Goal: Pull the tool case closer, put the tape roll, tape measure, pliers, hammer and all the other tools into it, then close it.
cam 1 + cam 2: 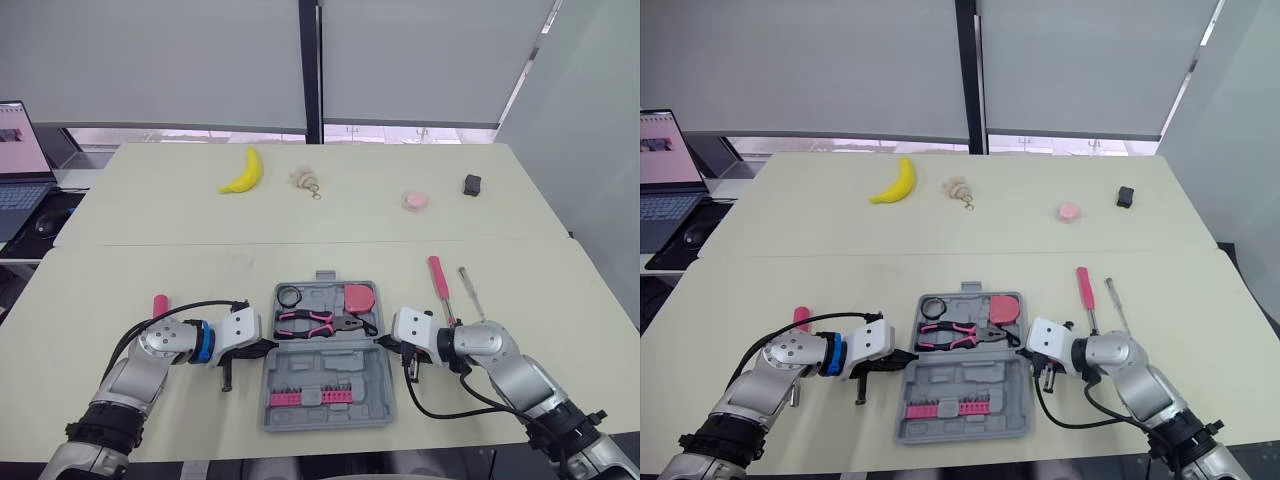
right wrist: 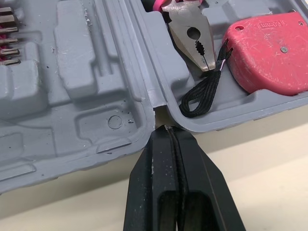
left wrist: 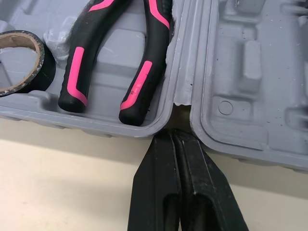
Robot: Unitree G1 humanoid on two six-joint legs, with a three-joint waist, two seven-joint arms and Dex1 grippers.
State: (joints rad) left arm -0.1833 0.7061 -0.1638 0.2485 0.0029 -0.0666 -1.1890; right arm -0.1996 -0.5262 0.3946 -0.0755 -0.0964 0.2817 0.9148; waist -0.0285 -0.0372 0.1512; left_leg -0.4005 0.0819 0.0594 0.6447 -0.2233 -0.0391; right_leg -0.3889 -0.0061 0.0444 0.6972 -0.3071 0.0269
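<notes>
The grey tool case (image 1: 322,368) lies open near the table's front edge. Its far half holds the black tape roll (image 1: 289,295), the pink-and-black pliers (image 1: 320,322) and the red tape measure (image 1: 359,298). A row of pink bits (image 1: 310,397) sits in the near half. My left gripper (image 1: 268,346) is shut, with its tip at the hinge notch on the case's left side (image 3: 172,134). The right gripper (image 1: 383,341) is shut too, its tip at the right hinge notch (image 2: 168,130). A pink handle (image 1: 160,304) pokes out behind my left forearm.
Right of the case lie a pink-handled screwdriver (image 1: 437,277) and a thin metal tool (image 1: 470,290). The far table carries a banana (image 1: 243,172), a beige trinket (image 1: 303,180), a pink item (image 1: 417,200) and a black block (image 1: 472,184). A laptop (image 1: 20,165) stands far left.
</notes>
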